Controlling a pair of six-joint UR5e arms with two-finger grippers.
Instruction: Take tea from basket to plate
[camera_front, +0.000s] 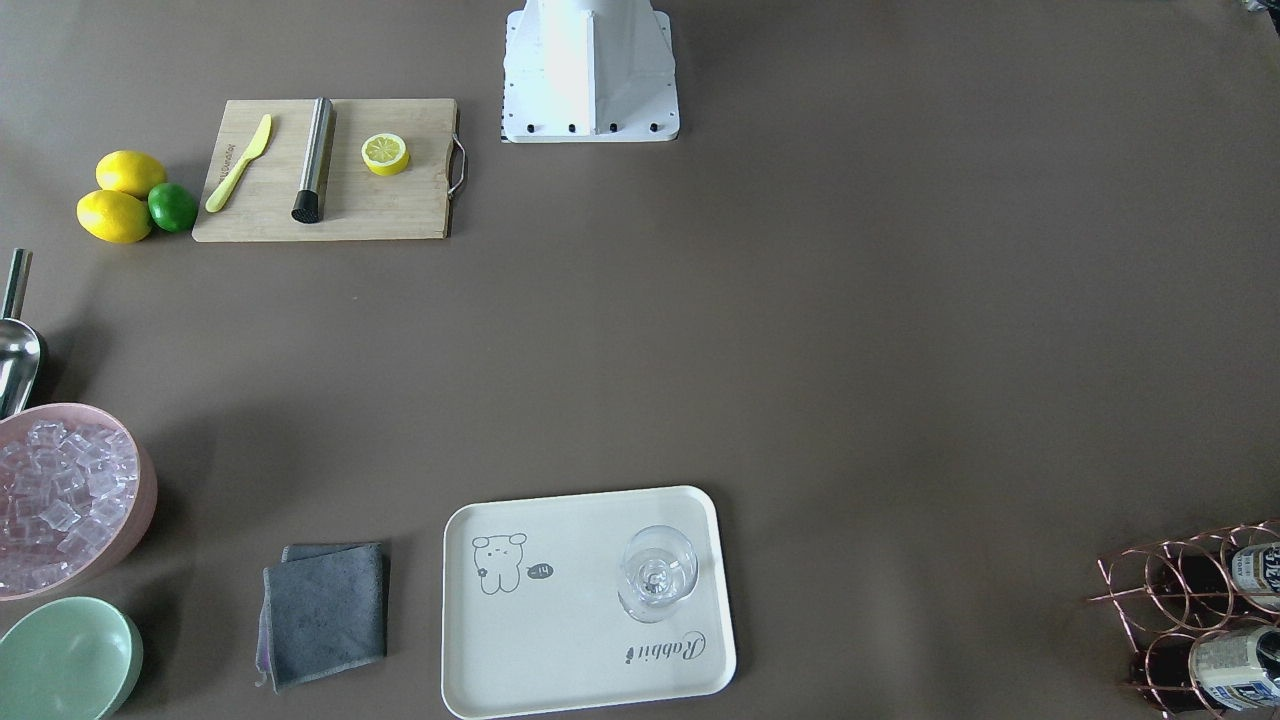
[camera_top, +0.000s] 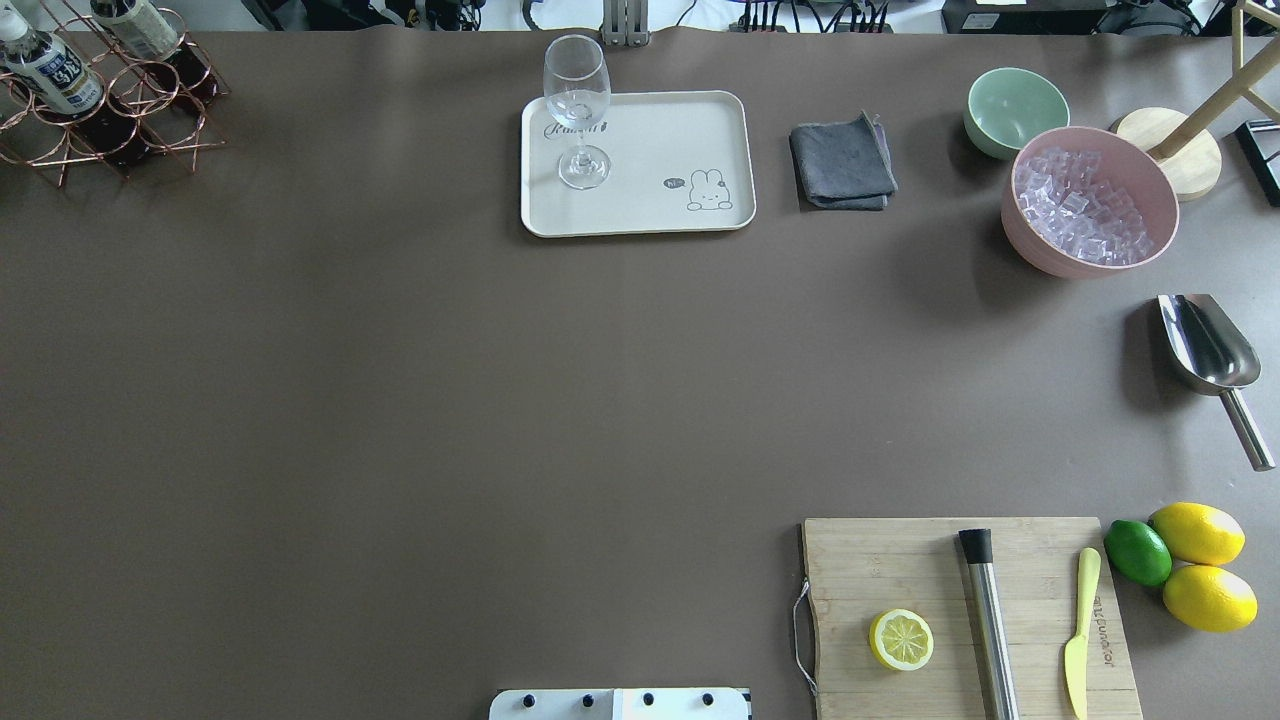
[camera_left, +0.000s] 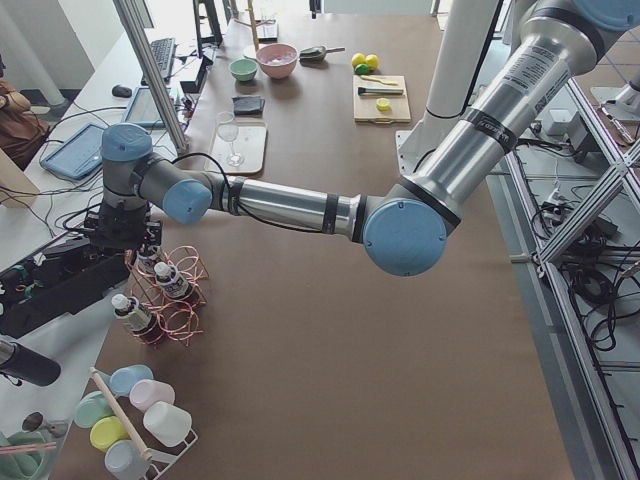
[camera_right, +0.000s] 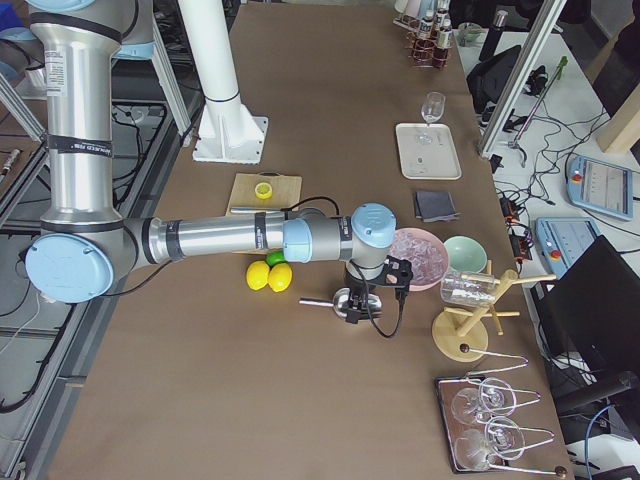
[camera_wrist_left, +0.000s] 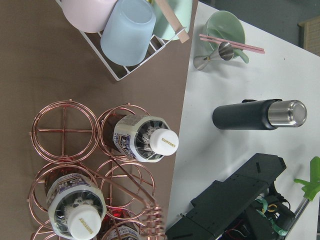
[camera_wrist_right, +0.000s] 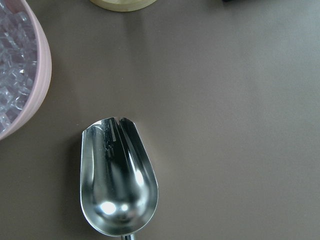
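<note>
At the table's far left corner, the copper wire basket held the tea bottle upright in a ring, white cap up. Other bottles stood in neighbouring rings, and the coiled handle rose close by. The left gripper hung over this basket, but only the side view showed it, so I could not tell whether its fingers were apart or together. The bottle looked small, full and moderately heavy, with smooth plastic that might slip or dent. The neck just under the cap seemed the safest hold, followed by a straight lift clear of the wire. Toward the middle, well apart from the basket, lay the cream plate, with a fragile wine glass on its left part and bare room beside it. At the far right, the right gripper hovered over a steel scoop, its finger state likewise impossible to tell.
</note>
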